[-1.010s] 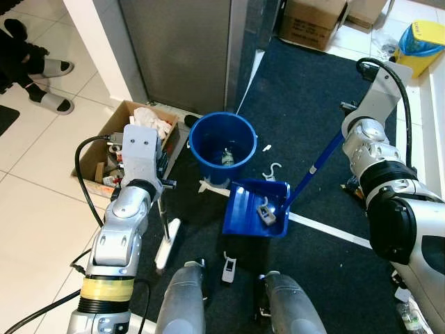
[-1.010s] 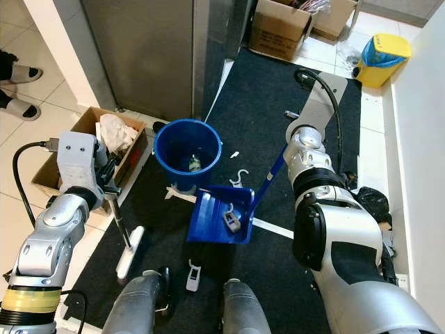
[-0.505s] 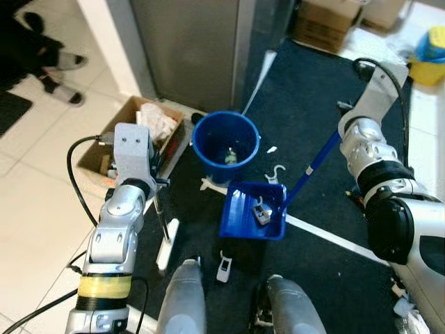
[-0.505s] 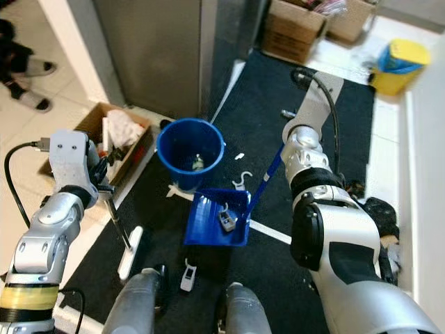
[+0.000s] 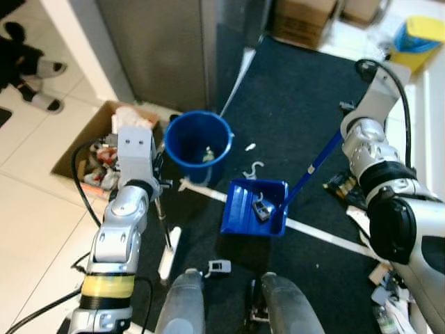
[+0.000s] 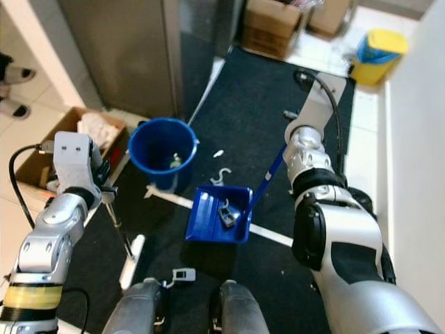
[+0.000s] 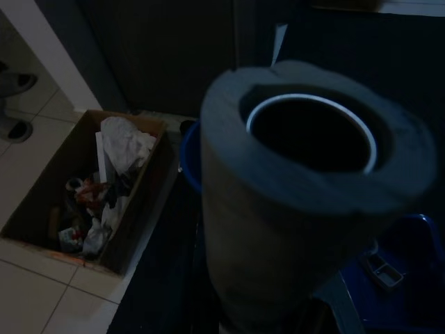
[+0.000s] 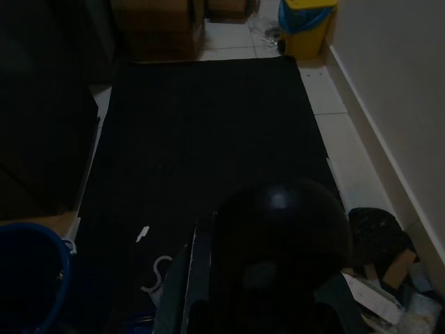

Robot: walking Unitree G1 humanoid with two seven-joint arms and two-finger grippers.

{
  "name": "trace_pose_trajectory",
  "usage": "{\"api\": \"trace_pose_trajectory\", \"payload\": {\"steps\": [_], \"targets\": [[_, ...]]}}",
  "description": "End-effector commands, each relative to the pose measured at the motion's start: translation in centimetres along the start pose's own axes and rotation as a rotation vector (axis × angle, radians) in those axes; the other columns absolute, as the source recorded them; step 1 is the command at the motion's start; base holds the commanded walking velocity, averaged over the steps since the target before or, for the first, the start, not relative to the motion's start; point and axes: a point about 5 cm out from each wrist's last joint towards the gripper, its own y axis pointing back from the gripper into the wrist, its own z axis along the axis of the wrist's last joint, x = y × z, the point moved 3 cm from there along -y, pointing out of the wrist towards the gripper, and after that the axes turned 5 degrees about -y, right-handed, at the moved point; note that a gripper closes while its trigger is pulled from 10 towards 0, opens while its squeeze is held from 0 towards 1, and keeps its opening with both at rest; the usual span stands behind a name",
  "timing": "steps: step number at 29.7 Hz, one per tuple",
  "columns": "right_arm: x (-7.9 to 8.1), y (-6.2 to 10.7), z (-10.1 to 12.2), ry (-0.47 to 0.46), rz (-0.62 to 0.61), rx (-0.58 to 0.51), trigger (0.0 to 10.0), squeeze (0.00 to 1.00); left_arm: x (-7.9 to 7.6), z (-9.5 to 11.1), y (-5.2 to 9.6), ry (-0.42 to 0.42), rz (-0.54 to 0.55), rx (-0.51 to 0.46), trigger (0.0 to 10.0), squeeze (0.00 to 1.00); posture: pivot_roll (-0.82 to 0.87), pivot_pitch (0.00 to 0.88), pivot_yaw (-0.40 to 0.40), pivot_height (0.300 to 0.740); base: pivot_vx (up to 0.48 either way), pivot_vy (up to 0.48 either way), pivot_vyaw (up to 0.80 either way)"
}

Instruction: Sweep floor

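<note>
Left gripper (image 5: 154, 182): gripping the thin metal broom handle (image 5: 164, 225), fingers clamped around it, at about 9 o'clock from the dustpan.
Broom: its white head (image 5: 168, 253) is resting on the dark mat (image 5: 292, 118) at 7 o'clock from the dustpan, the handle leaning up toward the left gripper.
Right gripper (image 5: 345, 131): sitting at the top of the dustpan's blue handle (image 5: 312, 169); I cannot tell whether its fingers are together or apart.
Dustpan (image 5: 252, 208): lying on the mat, carrying a small grey clip (image 5: 261, 210), with the handle slanting up toward 1 o'clock.
Blue bucket (image 5: 198, 145): standing at 11 o'clock from the dustpan, holding a bit of debris.
White hook (image 5: 253, 169): lying between bucket and dustpan.
Second grey clip (image 5: 218, 265): lying on the mat at 6 o'clock from the dustpan.
Cardboard box (image 5: 95, 147): sitting at 9 o'clock from the bucket, full of clutter.
</note>
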Motion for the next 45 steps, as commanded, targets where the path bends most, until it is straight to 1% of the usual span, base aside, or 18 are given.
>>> {"api": "trace_pose_trajectory", "payload": {"steps": [1, 8, 10, 13, 14, 15, 17, 20, 24, 29, 32, 35, 37, 38, 41, 42, 43, 45], "targets": [[0.5, 0.0, 0.5, -0.01, 0.012, -0.019, 10.0, 0.0, 0.3, 0.3, 0.2, -0.017, 0.015, -0.016, 10.0, 0.0, 0.13, 0.076, -0.069, 0.74, 0.0, 0.0, 0.0], [0.5, 0.1, 0.5, -0.007, 0.018, -0.021, 10.0, 0.0, 0.3, 0.3, 0.2, -0.017, 0.015, -0.015, 10.0, 0.0, 0.13, 0.076, -0.07, 0.74, 0.0, 0.0, 0.0], [1.0, 0.1, 0.8, 0.031, 0.05, -0.041, 10.0, 0.0, 0.3, 0.2, 0.2, -0.019, 0.016, -0.011, 10.0, 0.0, 0.13, 0.076, -0.07, 0.74, 0.0, 0.0, 0.0], [1.7, 0.2, 1.2, 0.121, 0.1, -0.081, 10.0, 0.0, 0.2, -0.2, 0.3, -0.023, 0.008, 0.004, 10.0, 0.0, 0.13, 0.076, -0.07, 0.74, 0.0, 0.0, 0.0], [1.7, 0.2, 1.2, 0.121, 0.1, -0.081, 10.0, 0.0, 0.2, -0.2, 0.3, -0.023, 0.008, 0.004, 10.0, 0.0, 0.13, 0.076, -0.07, 0.74, 0.0, 0.0, 0.0], [1.9, 0.3, 1.1, 0.156, 0.122, -0.086, 10.0, 0.0, 0.1, -0.5, 0.3, -0.02, 0.002, 0.015, 10.0, 0.0, 0.13, 0.075, -0.071, 0.74, 0.0, 0.0, 0.0], [1.9, 0.3, 1.0, 0.166, 0.131, -0.086, 10.0, 0.0, 0.0, -0.6, 0.3, -0.012, 0.001, 0.016, 10.0, 0.0, 0.13, 0.076, -0.072, 0.74, 0.0, 0.0, 0.0], [2.0, 0.3, 1.1, 0.196, 0.14, -0.107, 10.0, 0.0, 0.0, 0.0, 0.0, 0.002, 0.02, -0.01, 10.0, 0.0, 0.13, 0.076, -0.072, 0.74, 0.0, 0.0, 0.0], [2.6, 0.5, 0.8, 0.209, 0.172, -0.124, 10.0, 0.0, 0.3, 1.6, -0.7, 0.005, 0.042, -0.064, 10.0, 0.0, 0.13, 0.09, -0.074, 0.74, 0.0, 0.0, 0.0], [2.6, 0.6, -0.5, 0.255, 0.192, -0.096, 10.0, 0.0, 0.7, 3.1, -1.8, 0.015, 0.088, -0.089, 10.0, 0.0, 0.14, 0.117, -0.077, 0.74, 0.0, 0.0, 0.0], [2.4, 0.7, -1.2, 0.278, 0.194, -0.081, 10.0, 0.0, 0.5, 3.7, -2.3, 0.017, 0.094, -0.095, 10.0, 0.0, 0.14, 0.123, -0.075, 0.74, 0.0, 0.0, 0.0], [1.5, 0.6, -2.0, 0.277, 0.181, -0.06, 10.0, 0.0, 0.0, 3.8, -2.9, 0.012, 0.1, -0.089, 10.0, 0.0, 0.13, 0.124, -0.066, 0.74, 0.0, 0.0, 0.0], [1.1, 0.6, -2.3, 0.241, 0.176, -0.045, 10.0, 0.0, -0.1, 3.7, -2.9, 0.014, 0.096, -0.088, 10.0, 0.0, 0.13, 0.12, -0.053, 0.74, 0.0, 0.0, 0.0], [1.1, 0.6, -2.3, 0.241, 0.176, -0.045, 10.0, 0.0, -0.1, 3.7, -2.9, 0.014, 0.096, -0.088, 10.0, 0.0, 0.13, 0.12, -0.053, 0.74, 0.0, 0.0, 0.0], [1.3, 0.6, -2.1, 0.199, 0.176, -0.045, 10.0, 0.0, 0.0, 3.2, -2.7, 0.004, 0.087, -0.076, 10.0, 0.0, 0.12, 0.115, -0.048, 0.74, 0.0, 0.0, 0.0], [1.6, 0.6, -1.5, 0.176, 0.176, -0.054, 10.0, 0.0, 0.0, 2.6, -2.4, -0.007, 0.082, -0.059, 10.0, 0.0, 0.12, 0.115, -0.048, 0.74, 0.0, 0.0, 0.0], [2.3, 0.5, -0.4, 0.135, 0.18, -0.077, 10.0, 0.0, 0.0, 1.4, -2.0, -0.024, 0.07, -0.029, 10.0, 0.0, 0.13, 0.106, -0.049, 0.74, 0.0, 0.0, 0.0], [2.9, 0.5, 0.7, 0.105, 0.186, -0.097, 10.0, 0.0, 0.0, 0.5, -1.6, -0.036, 0.059, -0.007, 10.0, 0.0, 0.13, 0.106, -0.049, 0.74, 0.0, 0.0, 0.0]]}}
